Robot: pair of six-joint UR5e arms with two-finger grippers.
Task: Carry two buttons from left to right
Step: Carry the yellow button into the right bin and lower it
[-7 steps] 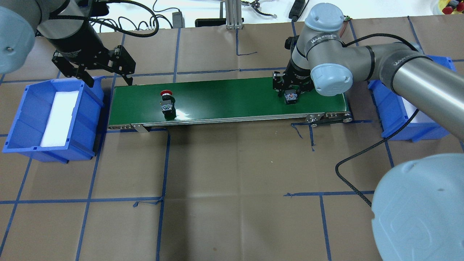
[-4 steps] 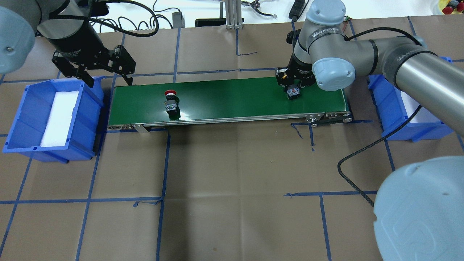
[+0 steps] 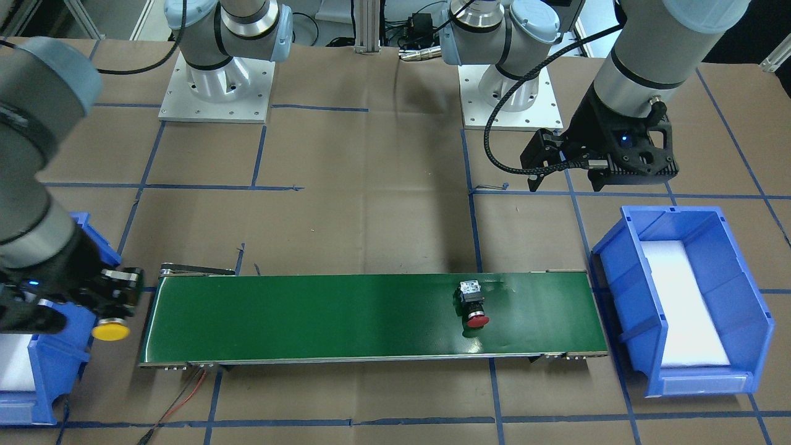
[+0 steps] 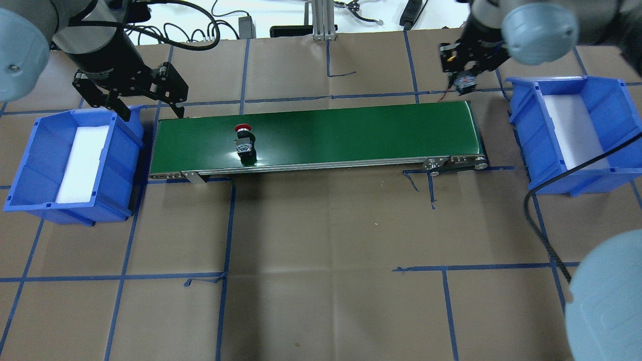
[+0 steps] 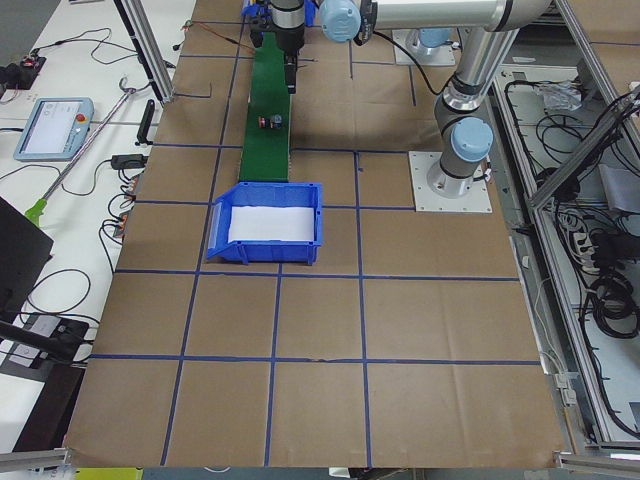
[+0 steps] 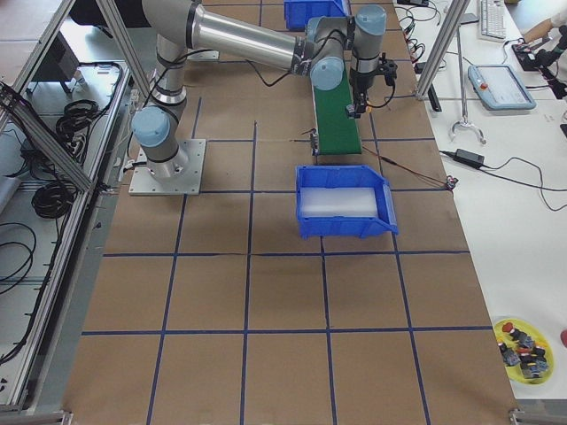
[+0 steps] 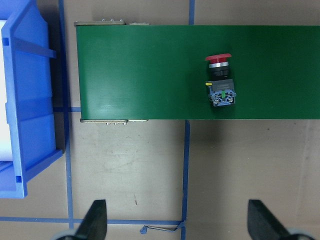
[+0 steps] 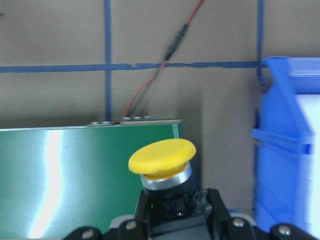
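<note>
The yellow button is lifted clear, with my right gripper shut on its black body. In the overhead view that gripper hangs past the far right corner of the green conveyor belt, next to the right blue bin. From the front, the yellow cap points at the camera. The red button lies on its side on the belt's left part, also seen as the red button. My left gripper is open and empty above the belt's far left end, beside the left blue bin.
Both bins hold a white foam pad. A red and black wire runs off the belt's right end. Black cable from the right arm drapes over the brown paper. Blue tape lines grid the table.
My right gripper has lifted the yellow button off the belt's right end and carried it back and to the right, toward the bin. The red button has travelled slightly right. The left arm is still.
</note>
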